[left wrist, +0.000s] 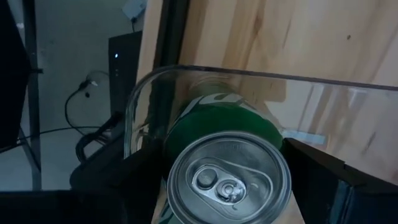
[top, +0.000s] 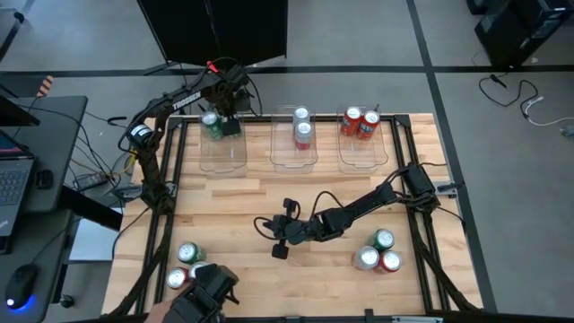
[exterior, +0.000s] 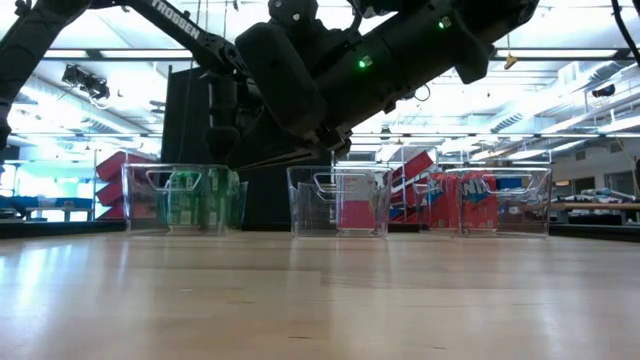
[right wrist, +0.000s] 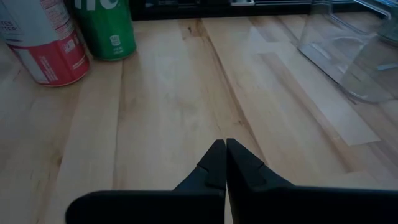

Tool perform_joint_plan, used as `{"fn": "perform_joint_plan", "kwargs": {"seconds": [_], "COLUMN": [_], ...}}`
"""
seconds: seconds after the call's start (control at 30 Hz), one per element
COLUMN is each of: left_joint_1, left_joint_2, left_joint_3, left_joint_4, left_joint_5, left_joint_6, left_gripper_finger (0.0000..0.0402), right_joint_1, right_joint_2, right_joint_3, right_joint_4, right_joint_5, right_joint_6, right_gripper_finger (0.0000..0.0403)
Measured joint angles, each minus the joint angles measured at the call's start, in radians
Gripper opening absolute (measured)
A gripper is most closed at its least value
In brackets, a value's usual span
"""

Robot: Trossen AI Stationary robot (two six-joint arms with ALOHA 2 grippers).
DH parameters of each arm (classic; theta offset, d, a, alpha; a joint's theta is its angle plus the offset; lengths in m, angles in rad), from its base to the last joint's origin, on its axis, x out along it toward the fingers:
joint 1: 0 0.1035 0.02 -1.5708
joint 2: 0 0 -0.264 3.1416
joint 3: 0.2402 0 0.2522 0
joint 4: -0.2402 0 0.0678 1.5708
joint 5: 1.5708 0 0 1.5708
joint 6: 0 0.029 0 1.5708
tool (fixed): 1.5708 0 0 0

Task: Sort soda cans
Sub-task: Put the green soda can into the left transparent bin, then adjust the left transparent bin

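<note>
My left gripper [top: 216, 124] reaches down into the far-left clear bin [top: 235, 154] and is opening around a green soda can [left wrist: 217, 121] with a silver top; through the bin's wall the low view shows green [exterior: 200, 200]. Whether the can stands on the bin's floor, I cannot tell. The middle bin [top: 293, 158] holds a silver can [top: 301, 115] and a red can [top: 303, 135]. Two red cans [top: 360, 123] stand in the right bin. My right gripper [right wrist: 225, 155] hovers shut over mid-table [top: 276, 239], holding nothing. My left gripper has the green can between its two fingers [left wrist: 317, 180], which stand on opposite sides of the can's wall [left wrist: 177, 134] just below the top rim. The fingers come from above, pointing down. The can is upright, inside the bin's rim [left wrist: 186, 70].
Three cans stand at the near left [top: 186, 265] beside a dark object at the table's front edge [top: 211, 292]. Three more stand at the near right [top: 379, 254]. The right arm lies across mid-table [top: 359, 208]. Bare wood stretches between the bins and that arm.
</note>
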Motion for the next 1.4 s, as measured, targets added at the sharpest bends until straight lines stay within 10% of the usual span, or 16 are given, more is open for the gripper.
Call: {"fn": "perform_joint_plan", "kwargs": {"seconds": [0.27, 1.03, 1.4], "left_joint_1": [0.001, -0.077, -0.11], "left_joint_2": [0.001, -0.029, -0.149], "left_joint_3": [-0.002, 0.078, 0.023], "left_joint_4": [0.01, -0.084, -0.09], "left_joint_5": [-0.098, -0.194, 0.304], "left_joint_6": [-0.045, -0.068, -0.056], "left_gripper_finger": [0.0373, 0.0324, 0.0238], "right_joint_1": [0.0, -0.001, 0.003], "right_joint_2": [0.0, -0.05, -0.126], "right_joint_3": [0.0, 0.0, 0.0], "right_joint_4": [0.006, -0.001, -0.115], "right_joint_5": [0.0, 0.016, 0.02], "right_joint_6": [0.0, -0.035, -0.078], "right_gripper_finger": [0.0, 0.0023, 0.0032]}}
